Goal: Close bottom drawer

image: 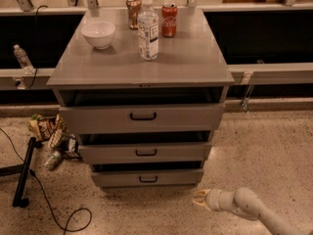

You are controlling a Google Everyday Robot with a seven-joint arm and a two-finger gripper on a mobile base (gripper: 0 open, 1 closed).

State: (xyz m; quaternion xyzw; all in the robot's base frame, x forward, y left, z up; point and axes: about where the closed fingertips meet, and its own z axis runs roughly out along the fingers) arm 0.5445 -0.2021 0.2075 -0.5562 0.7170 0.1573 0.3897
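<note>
So, your bottom drawer [117,178] is the lowest of 3 in the grey cabinet [205,72], down near the floor, w/ a small black handle [147,179] in the middle of its front. It sticks out a little and there's a dark gap above it, so it's not shut yet.

Your gripper [199,199] is low over the floor [264,151], just below & to the right of that drawer's right corner. It's near the drawer but not touching it. You can't tell if the gripper is open or closed. The white arm [244,204] runs from it to the bottom right corner of the view.

Right above is the middle drawer [112,153], also out a bit. Above that is the taller top drawer [98,117], out too.

On top of the cabinet you've got a white bowl [98,34] at the left and a clear water bottle [147,31] in the middle. There are 2 cans at the back, a brown one [133,11] & a red one [169,19].

Left of the cabinet, on the floor, there's a pile of bags & trash [51,136], a black stand leg [23,173] and a black cable [68,222]. A small bottle [22,58] stands on the ledge far left.
</note>
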